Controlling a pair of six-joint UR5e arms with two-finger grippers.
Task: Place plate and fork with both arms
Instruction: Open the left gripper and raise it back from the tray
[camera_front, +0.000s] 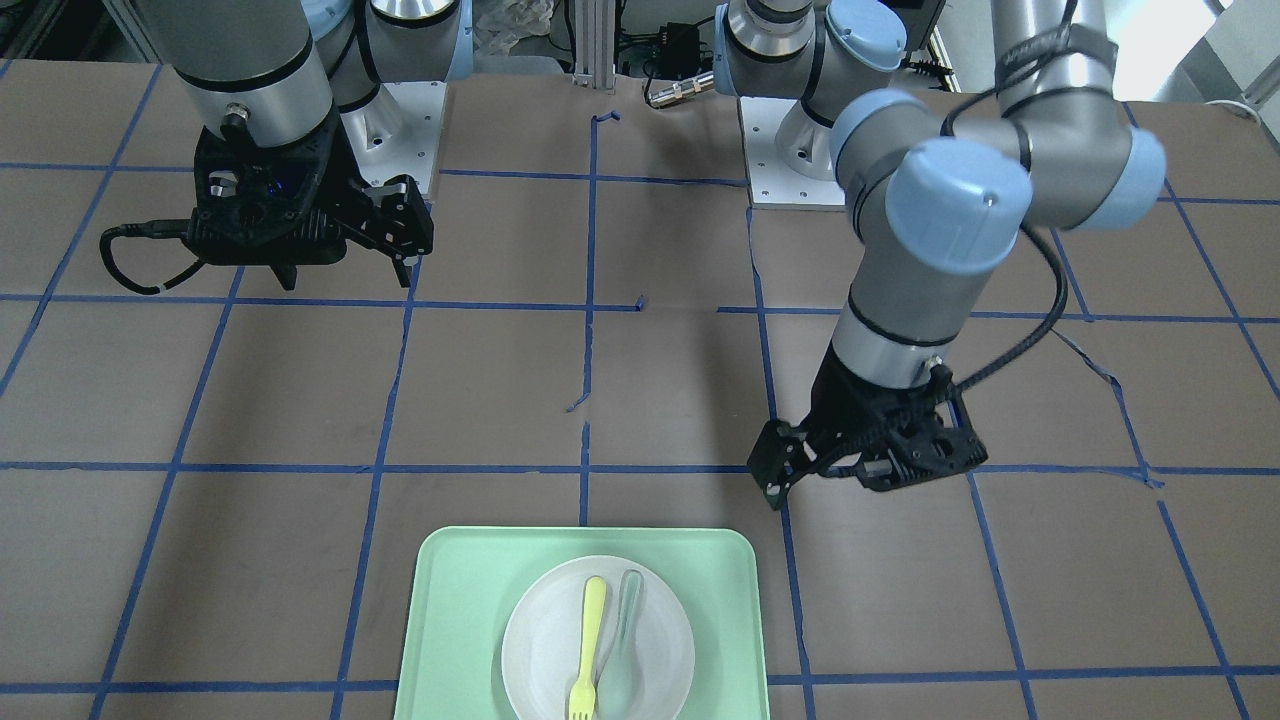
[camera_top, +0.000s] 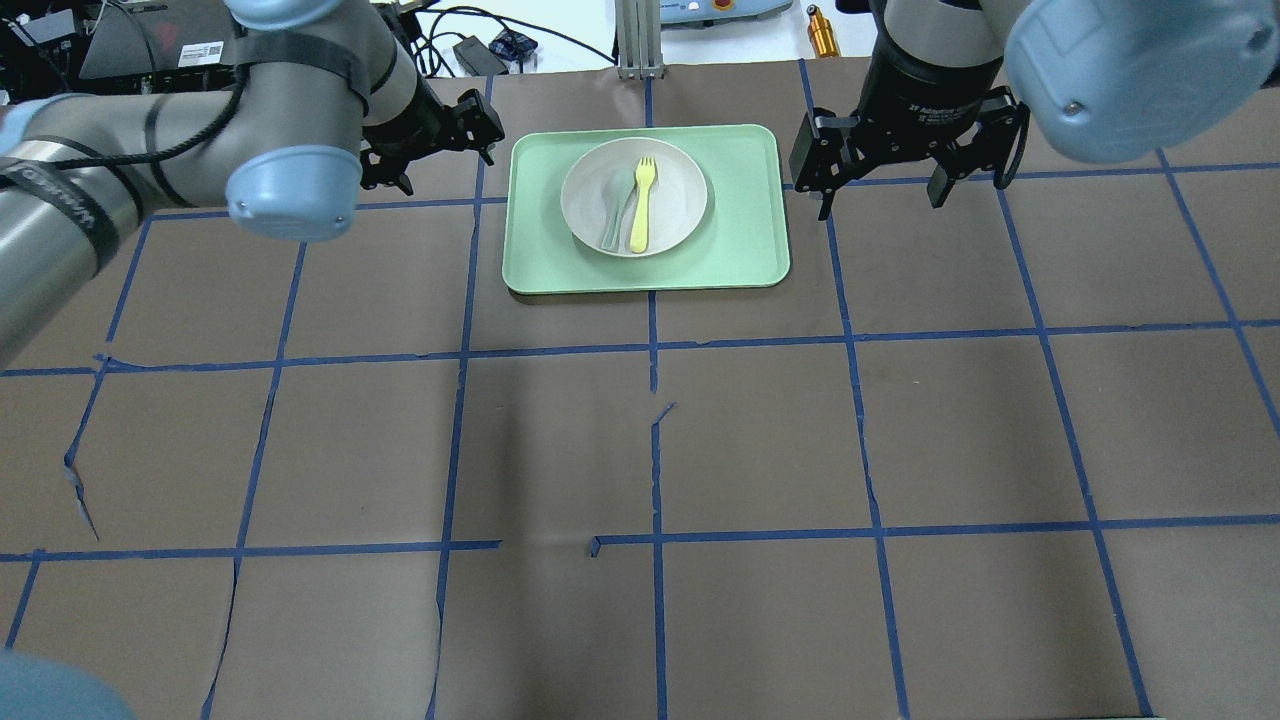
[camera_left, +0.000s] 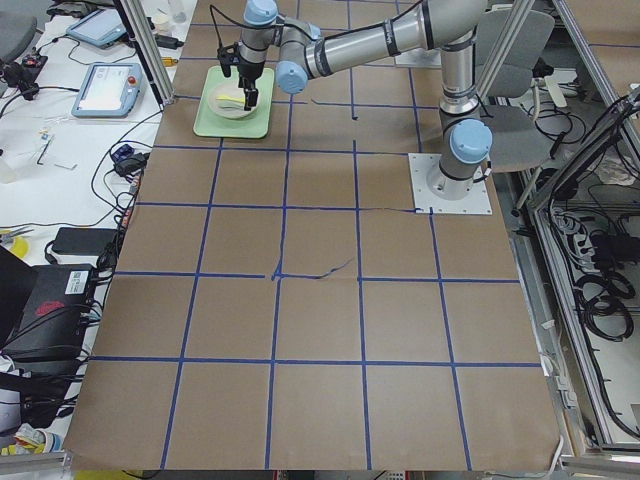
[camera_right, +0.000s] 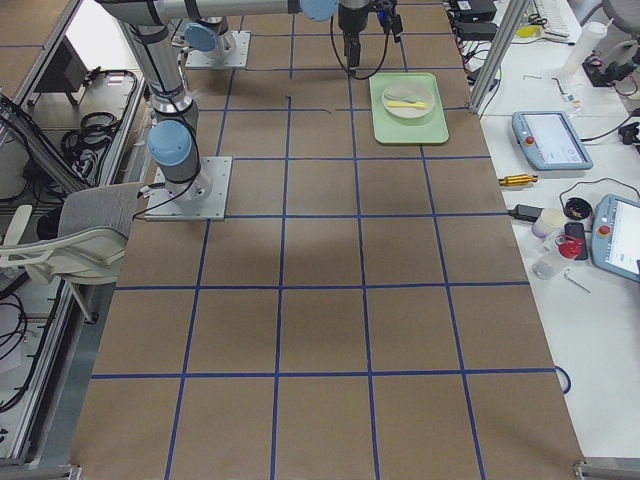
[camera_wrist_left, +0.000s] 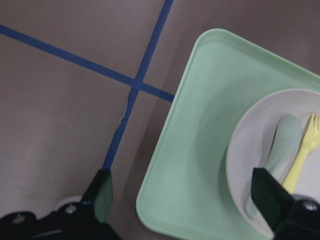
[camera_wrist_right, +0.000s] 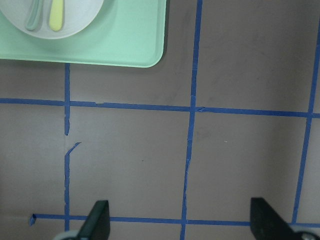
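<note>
The white plate (camera_top: 682, 195) lies on the mint-green tray (camera_top: 540, 255) at the far middle of the table. The pale-yellow fork (camera_top: 641, 205) lies on the plate, beside a grey-green spoon (camera_top: 613, 208). My left gripper (camera_top: 445, 150) is open and empty, just off the tray's left edge. In the left wrist view its fingers (camera_wrist_left: 102, 195) straddle the tray's near corner (camera_wrist_left: 165, 200), with the plate (camera_wrist_left: 245, 160) and fork (camera_wrist_left: 300, 160) at the right. My right gripper (camera_top: 880, 190) is open and empty, held high to the right of the tray. Its wrist view shows the tray's corner (camera_wrist_right: 135, 45).
Brown paper with a blue tape grid covers the table (camera_top: 760, 440), torn in places at the left (camera_top: 80, 490). The two arm bases (camera_front: 800, 170) stand on the robot's side. Cables and equipment lie beyond the far edge (camera_top: 480, 50).
</note>
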